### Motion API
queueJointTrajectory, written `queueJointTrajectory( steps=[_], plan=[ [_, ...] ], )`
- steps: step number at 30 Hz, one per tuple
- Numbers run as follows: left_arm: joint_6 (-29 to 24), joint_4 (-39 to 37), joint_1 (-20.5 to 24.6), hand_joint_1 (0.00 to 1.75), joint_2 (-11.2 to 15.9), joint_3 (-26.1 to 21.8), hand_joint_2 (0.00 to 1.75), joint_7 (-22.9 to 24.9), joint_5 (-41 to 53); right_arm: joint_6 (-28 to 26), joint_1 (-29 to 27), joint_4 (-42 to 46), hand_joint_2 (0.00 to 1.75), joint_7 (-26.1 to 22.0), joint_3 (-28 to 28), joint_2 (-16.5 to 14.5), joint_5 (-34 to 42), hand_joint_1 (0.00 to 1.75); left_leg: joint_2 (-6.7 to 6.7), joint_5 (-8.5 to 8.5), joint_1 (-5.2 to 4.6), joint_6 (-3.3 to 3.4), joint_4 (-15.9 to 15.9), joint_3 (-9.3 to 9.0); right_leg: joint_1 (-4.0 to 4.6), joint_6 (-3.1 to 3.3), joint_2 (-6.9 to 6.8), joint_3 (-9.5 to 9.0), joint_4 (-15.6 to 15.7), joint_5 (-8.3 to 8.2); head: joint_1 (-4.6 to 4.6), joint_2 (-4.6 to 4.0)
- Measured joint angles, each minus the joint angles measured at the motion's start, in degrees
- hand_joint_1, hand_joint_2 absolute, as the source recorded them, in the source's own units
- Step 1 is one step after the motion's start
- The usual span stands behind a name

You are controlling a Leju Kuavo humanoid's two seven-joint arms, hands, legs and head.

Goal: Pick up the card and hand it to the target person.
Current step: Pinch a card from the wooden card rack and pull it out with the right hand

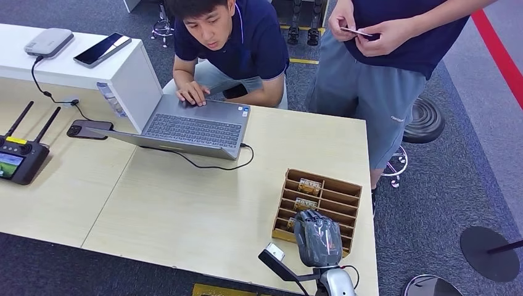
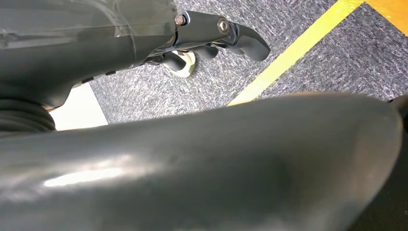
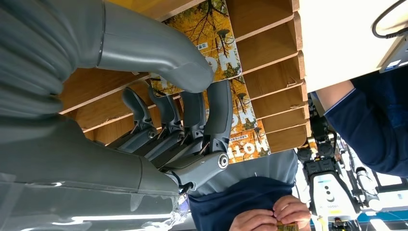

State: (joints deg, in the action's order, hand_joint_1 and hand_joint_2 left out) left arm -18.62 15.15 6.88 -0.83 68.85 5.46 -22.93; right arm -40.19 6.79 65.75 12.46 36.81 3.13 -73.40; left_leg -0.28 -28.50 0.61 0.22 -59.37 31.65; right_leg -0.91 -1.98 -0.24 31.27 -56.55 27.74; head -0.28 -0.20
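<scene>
A wooden slotted card rack [image 1: 342, 198] stands at the table's near right corner, with yellow picture cards [image 1: 309, 186] in its slots. My right hand [image 1: 317, 237] hovers over the rack's near end. In the right wrist view the thumb [image 3: 159, 57] lies across the face of one card [image 3: 216, 33], and the fingers [image 3: 216, 113] stand just past that card's edge, in front of a second card [image 3: 248, 137]. No card is lifted from its slot. The standing person [image 1: 395, 68] holds a card [image 1: 356, 31] in both hands. My left hand [image 2: 207, 33] hangs over carpet, holding nothing.
A seated person [image 1: 231, 46] works at an open laptop [image 1: 197, 129], whose cable [image 1: 210, 165] trails over the table. A phone [image 1: 89, 129] and a remote controller [image 1: 18, 159] lie at the left. A black stool [image 1: 424, 120] stands behind the standing person.
</scene>
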Motion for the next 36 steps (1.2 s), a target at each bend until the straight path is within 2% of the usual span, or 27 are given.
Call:
queueJointTrajectory(
  steps=[9,13,36],
  plan=[
    [0.07,0.0,0.0,0.0,0.01,0.0,0.0,0.19,0.0,0.01,0.04,-0.16,1.75,0.12,0.0,-0.01,0.01,1.4,0.0,0.0,0.0,0.0,0.0,-0.01,0.0,0.0,0.0,-0.01,0.0,0.0,0.0,0.0],
    [0.03,0.0,0.0,0.0,0.01,0.01,1.75,0.09,0.1,0.01,0.04,-0.2,1.75,0.2,0.0,-0.01,0.02,1.39,0.0,0.0,0.0,0.0,0.0,-0.02,0.0,0.0,0.0,-0.02,0.0,0.0,0.0,0.0],
    [-1.09,0.03,1.74,0.0,-0.04,0.94,1.75,0.22,0.07,-0.13,-0.16,-0.31,1.75,-1.16,-0.75,-0.26,0.02,1.38,0.0,0.0,0.0,0.0,0.0,-0.09,0.0,0.0,0.0,-0.12,0.0,0.0,0.0,0.0]
  ],
)
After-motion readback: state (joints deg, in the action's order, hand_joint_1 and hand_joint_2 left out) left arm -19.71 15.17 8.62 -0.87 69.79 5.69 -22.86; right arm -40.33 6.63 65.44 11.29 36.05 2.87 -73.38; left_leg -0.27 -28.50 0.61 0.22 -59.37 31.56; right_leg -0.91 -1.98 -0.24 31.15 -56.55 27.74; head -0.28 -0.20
